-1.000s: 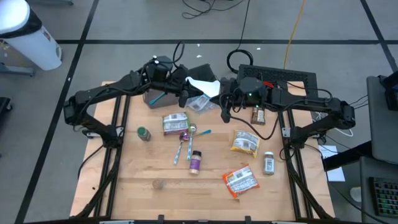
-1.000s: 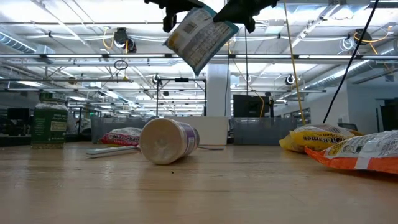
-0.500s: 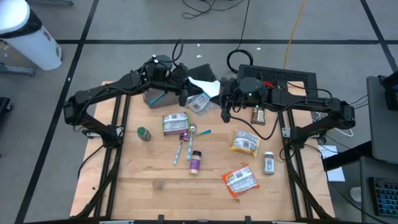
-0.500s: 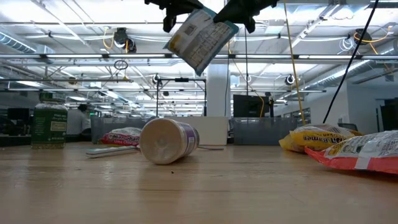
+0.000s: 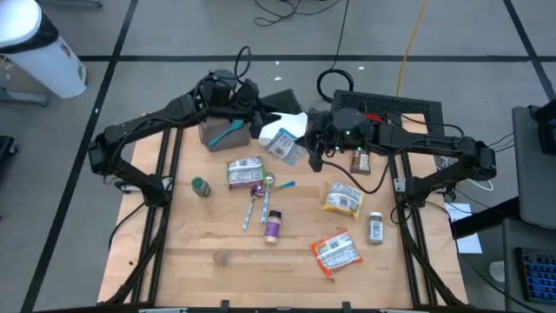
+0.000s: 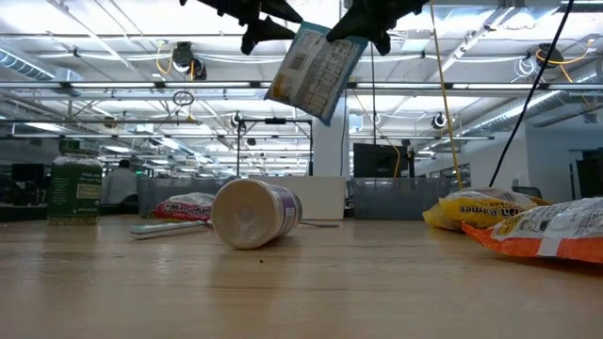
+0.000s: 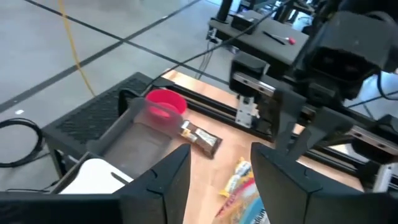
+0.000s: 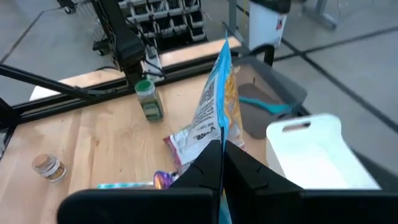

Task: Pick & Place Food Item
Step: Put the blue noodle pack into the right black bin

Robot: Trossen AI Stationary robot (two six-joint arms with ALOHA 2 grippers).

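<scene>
A blue and silver snack bag (image 6: 316, 61) hangs high above the table, also seen from above as the bag (image 5: 285, 146). My right gripper (image 5: 306, 146) is shut on it at the table's far middle. My left gripper (image 5: 254, 109) stands open a little to the bag's far left and touches nothing. In the left wrist view its fingers (image 7: 165, 183) are apart with nothing between them. In the low view the left gripper (image 6: 268, 24) is clear of the bag's left side. My right gripper pinches the bag's edge (image 8: 219, 140) between its two fingers, near the bag's upper right corner (image 6: 345, 40). The fingers come from the table's right, slanting slightly down. The bag hangs tilted below them, clear of the table.
On the wooden table lie a green-labelled bag (image 5: 245, 172), a yellow bag (image 5: 341, 198), an orange bag (image 5: 335, 252), a purple bottle (image 5: 272, 226), spoons (image 5: 252, 204) and spice jars (image 5: 374, 228). A white container (image 5: 280, 117) and a grey bin (image 5: 217, 132) stand at the far edge.
My left gripper has opened, let go of the bag and drawn back toward the table's far left. The bag has swung toward the right and now hangs steeper from my right gripper alone.
</scene>
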